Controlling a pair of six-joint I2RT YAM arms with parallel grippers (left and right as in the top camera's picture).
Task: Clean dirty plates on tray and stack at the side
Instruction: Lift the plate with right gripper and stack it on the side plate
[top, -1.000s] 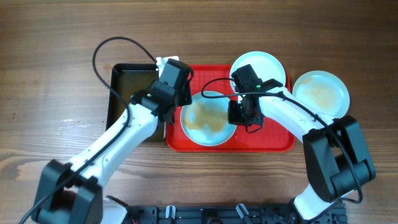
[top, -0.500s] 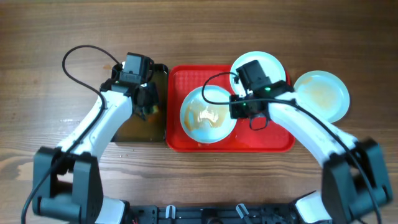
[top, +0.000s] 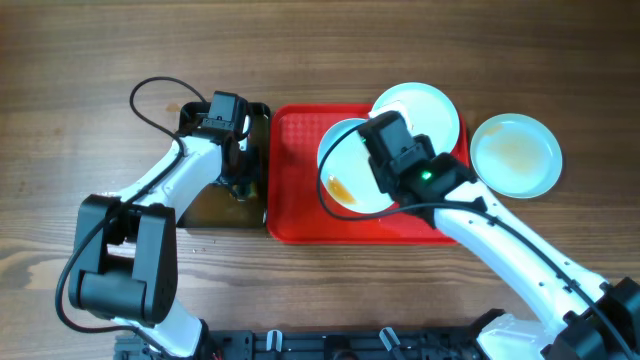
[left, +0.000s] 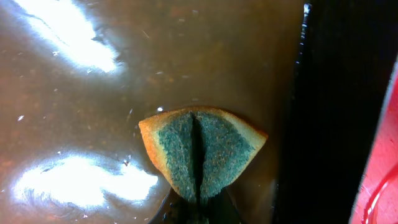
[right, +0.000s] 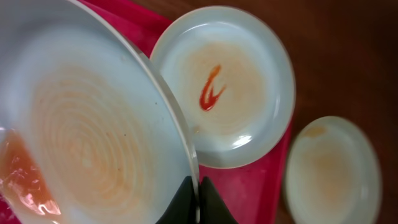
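The held plate (right: 81, 137) hung tilted over the red tray (top: 295, 200), with orange sauce pooled at its low edge. The right claw (right: 198, 200) had its fingers drawn narrow, clamped on that plate's rim. Just behind it, the smeared plate (right: 224, 84) lay flat on the tray's far right corner, a red streak at its middle and its edge overhanging the far rim. From overhead the two plates' rims overlapped. The third plate (top: 515, 153), faintly brown, sat on the table (top: 80, 110) just beside the tray's right rim. The tray's left half lay bare.

Against the tray's left rim stood the black tray (left: 336, 112), filled with brown water. There the left claw (top: 238, 178) seemed pinched on the sponge (left: 199, 152), folded green side in. Its fingers barely showed at the bottom of the wrist view. The sponge sat near the black tray's right wall, with open water to its left.
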